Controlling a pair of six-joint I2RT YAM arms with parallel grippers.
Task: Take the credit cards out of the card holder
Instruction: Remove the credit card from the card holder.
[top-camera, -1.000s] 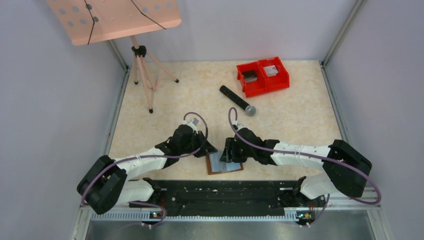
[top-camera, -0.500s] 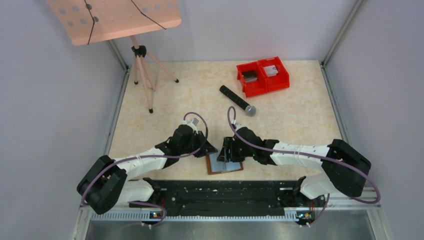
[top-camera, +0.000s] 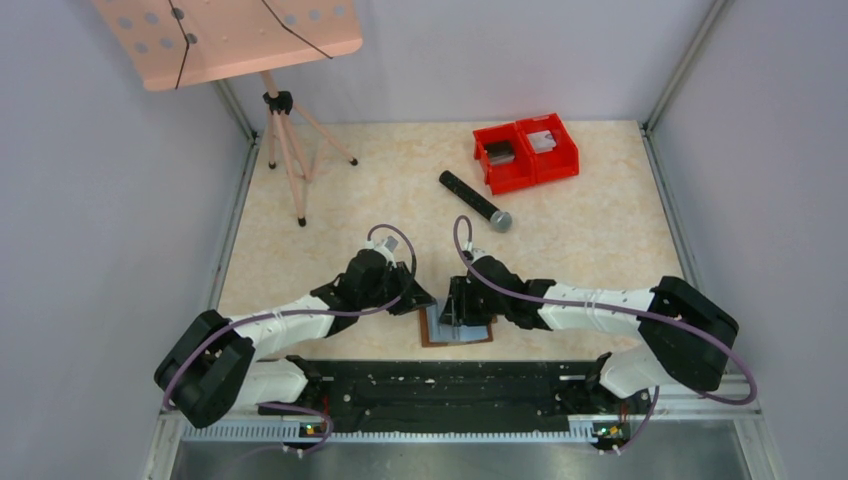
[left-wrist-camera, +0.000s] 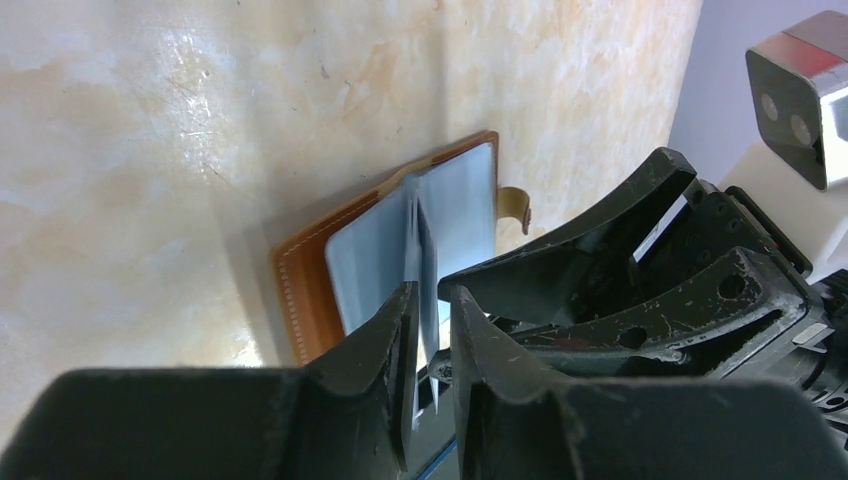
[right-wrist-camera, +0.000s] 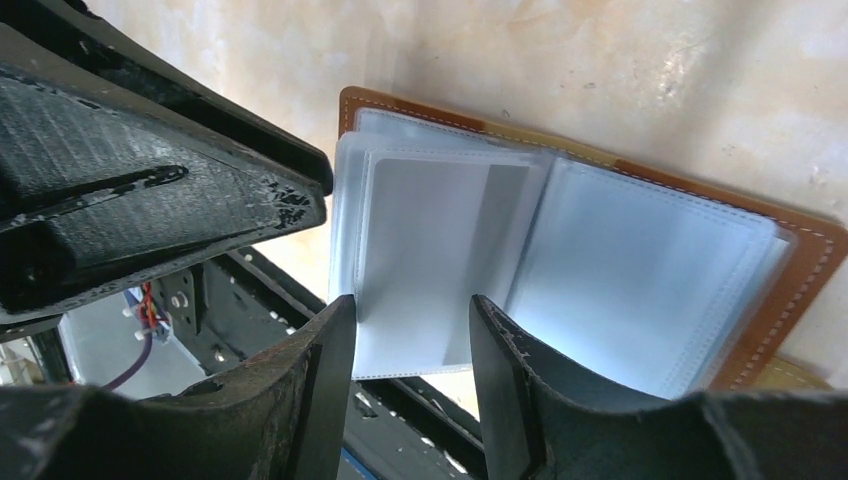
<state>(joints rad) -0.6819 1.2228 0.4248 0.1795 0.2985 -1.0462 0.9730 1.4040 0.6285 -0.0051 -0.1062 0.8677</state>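
The brown card holder (top-camera: 457, 330) lies open on the table near the front edge, with its grey-blue sleeves fanned up. In the left wrist view its leather (left-wrist-camera: 300, 290) and its tab (left-wrist-camera: 515, 205) show. My left gripper (top-camera: 420, 300) (left-wrist-camera: 428, 310) is closed to a narrow gap on one upright clear sleeve (left-wrist-camera: 415, 230). My right gripper (top-camera: 455, 312) (right-wrist-camera: 412, 340) is open, with a finger on each side of a raised sleeve that holds a pale grey card (right-wrist-camera: 440, 240). The rest of the holder (right-wrist-camera: 790, 270) lies flat to the right.
Red twin bins (top-camera: 525, 150) stand at the back right, with a black microphone (top-camera: 475, 200) in front of them. A wooden stand (top-camera: 285, 140) is at the back left. A black rail (top-camera: 440, 385) runs along the table's front edge, just below the holder.
The card holder has shifted slightly to the right. My right gripper has stayed at about the same height over it. The left arm has hardly moved.
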